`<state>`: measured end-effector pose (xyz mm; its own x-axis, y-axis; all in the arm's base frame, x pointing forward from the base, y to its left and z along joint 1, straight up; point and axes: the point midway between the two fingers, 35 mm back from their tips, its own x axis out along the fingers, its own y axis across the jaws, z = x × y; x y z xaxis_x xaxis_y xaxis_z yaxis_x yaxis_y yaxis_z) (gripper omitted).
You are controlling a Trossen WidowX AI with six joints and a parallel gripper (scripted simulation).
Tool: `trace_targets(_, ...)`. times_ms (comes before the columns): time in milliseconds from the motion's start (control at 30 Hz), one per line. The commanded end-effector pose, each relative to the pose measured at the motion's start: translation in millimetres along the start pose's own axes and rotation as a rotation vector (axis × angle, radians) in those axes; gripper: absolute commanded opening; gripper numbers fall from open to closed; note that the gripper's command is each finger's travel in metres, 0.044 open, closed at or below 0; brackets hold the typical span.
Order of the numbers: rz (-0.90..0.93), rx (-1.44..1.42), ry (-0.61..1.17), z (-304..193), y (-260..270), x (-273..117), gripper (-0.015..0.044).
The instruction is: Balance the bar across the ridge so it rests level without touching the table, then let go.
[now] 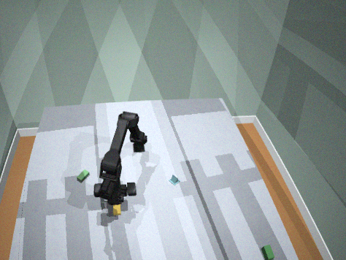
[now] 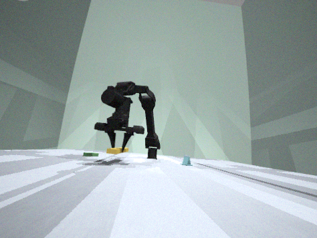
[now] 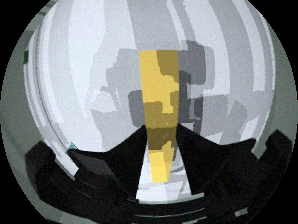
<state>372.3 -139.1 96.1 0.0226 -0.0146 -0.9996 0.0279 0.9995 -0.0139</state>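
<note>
Gripper (image 2: 119,148) is a little above the table (image 1: 204,146) and clamped on the yellow bar (image 1: 117,209), fingers pinching it from both sides. In the wrist view the bar (image 3: 160,116) runs straight away from the camera between the 2 dark fingers, with most of its length sticking out past them. From the exterior view the bar (image 2: 115,150) looks like it's held off the surface (there's a gap under it).

Bar is over the near-left part of the tabletop. The ridge (image 1: 174,180), a little teal wedge, is well apart from it, nearer the middle of the table, also visible in the exterior view (image 2: 186,160).

1 green block (image 1: 83,175) lies near the left edge, another (image 1: 268,252) by the near-right corner. The arm (image 1: 118,146) reaches from its base toward the near edge.
</note>
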Motion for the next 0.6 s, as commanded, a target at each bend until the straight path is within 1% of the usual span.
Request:
trace_targets(0, -0.002, 0.003, -0.017, 1, 0, -18, 0.0000)
trace_targets(433, 0.000, 0.004, -0.017, -2, 1, -51, 0.0000)
trace_targets(567, 0.000, 0.004, -0.017, -3, 1, -53, 0.0000)
